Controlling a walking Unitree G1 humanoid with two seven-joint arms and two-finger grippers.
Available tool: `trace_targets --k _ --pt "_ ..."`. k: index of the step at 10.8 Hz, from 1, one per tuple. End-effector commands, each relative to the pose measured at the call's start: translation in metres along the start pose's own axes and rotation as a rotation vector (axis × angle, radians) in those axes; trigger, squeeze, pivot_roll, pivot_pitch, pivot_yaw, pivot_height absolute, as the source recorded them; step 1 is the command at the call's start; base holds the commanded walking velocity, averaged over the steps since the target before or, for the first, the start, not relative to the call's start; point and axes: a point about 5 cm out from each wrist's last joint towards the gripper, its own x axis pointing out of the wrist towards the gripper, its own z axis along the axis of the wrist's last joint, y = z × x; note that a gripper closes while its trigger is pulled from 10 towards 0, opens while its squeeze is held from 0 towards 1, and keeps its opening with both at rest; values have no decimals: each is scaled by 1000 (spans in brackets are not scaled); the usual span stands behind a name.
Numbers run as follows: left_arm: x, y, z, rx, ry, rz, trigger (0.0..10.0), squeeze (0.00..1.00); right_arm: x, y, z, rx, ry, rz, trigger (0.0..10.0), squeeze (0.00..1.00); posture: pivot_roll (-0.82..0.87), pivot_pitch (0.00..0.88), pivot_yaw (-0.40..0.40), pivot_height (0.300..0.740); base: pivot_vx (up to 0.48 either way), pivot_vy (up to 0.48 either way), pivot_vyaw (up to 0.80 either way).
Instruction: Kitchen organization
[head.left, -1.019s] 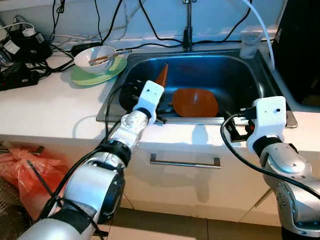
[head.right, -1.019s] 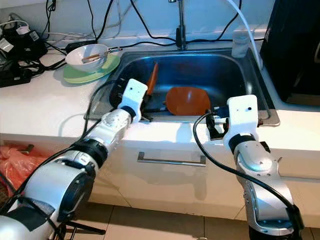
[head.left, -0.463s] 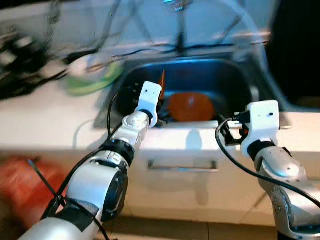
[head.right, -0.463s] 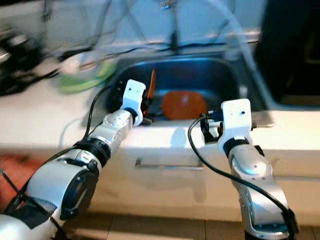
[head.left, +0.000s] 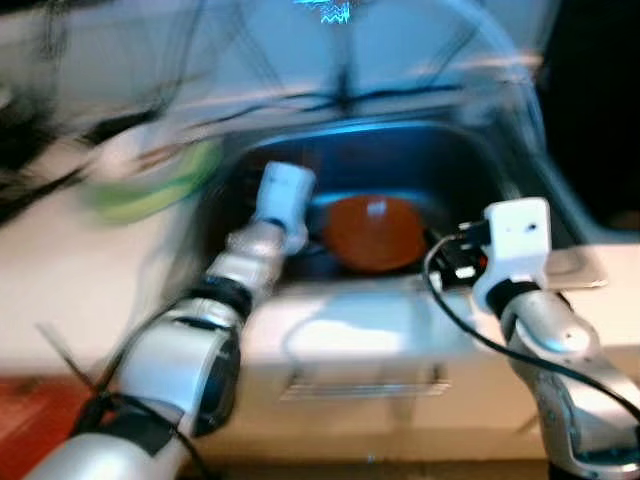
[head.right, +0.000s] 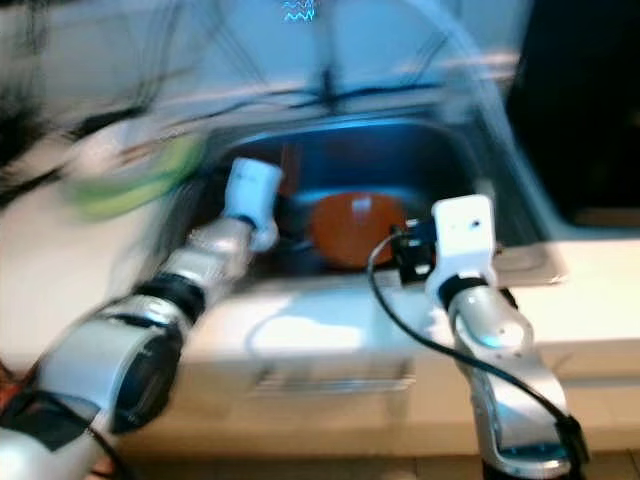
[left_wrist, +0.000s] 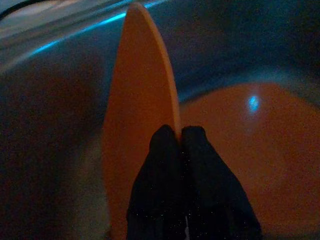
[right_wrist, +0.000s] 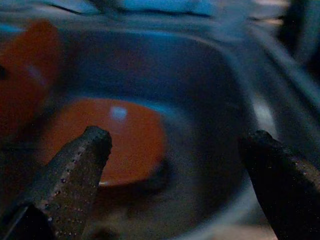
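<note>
Both grippers work at the sink. Nearest, the right gripper (right_wrist: 175, 165) sits at the front rim of the steel sink (head.left: 470, 170), its two black fingers (right_wrist: 75, 170) spread wide apart with nothing between them; the right wrist view looks past them down at an orange plate (right_wrist: 107, 137) lying flat on the sink floor. Beside it and reaching a little deeper, the left gripper (left_wrist: 181, 137) is pinched closed on the rim of a second orange plate (left_wrist: 137, 115), which stands on edge. The left wrist view makes that grip plain: both fingertips meet on the thin edge, with the flat plate just behind it. From the head camera the picture is smeared with motion blur, so that grip cannot be made out there, though the flat plate (head.left: 372, 230) shows between the two wrists. Farther off on the white counter (head.left: 60, 270), to the robot's left of the sink, lies a green blur, probably a plate (head.left: 150, 185). Cables (head.left: 300, 100) run along the back wall.
</note>
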Motion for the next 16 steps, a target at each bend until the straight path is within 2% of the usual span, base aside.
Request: trace_targets --k 1,4,5,6,7,10,12,13,14,16 --pt "1 -2 7 7 -27 -13 0 0 2 7 7 11 -28 21 10000 455 -272 0 152 740 0 0 0" --pt "-1 1 -1 -5 -5 2 0 0 2 8 7 12 -27 27 10000 455 -266 0 149 740 0 0 0" --pt "-1 2 -4 -1 3 2 2235 0 3 8 7 13 -27 28 10000 459 -266 0 148 740 0 0 0" --pt "-1 2 -6 1 13 1 3765 0 3 8 7 13 -27 28 10000 455 -265 0 149 740 0 0 0" --pt "-2 2 -8 -5 21 1 10000 0 3 9 7 13 -27 28 10000 455 -264 0 149 740 0 0 0" --pt "-3 4 -12 0 39 5 10000 0 3 9 6 16 -26 27 10000 455 -265 0 152 740 0 0 0" --pt "-4 1 -24 21 113 -27 10000 0 3 8 7 15 -28 25 10000 455 -266 0 154 740 0 0 0" --pt "-5 0 -31 45 154 -48 10000 349 3 8 7 16 -29 23 10000 451 -267 0 158 740 0 0 0" --pt "-7 -5 -39 64 201 -93 10000 788 3 7 7 17 -29 21 10000 455 -267 0 158 740 0 0 0" --pt "-10 -6 -51 132 254 -107 10000 788 4 8 7 20 -30 18 10000 455 -266 0 163 740 0 0 0"
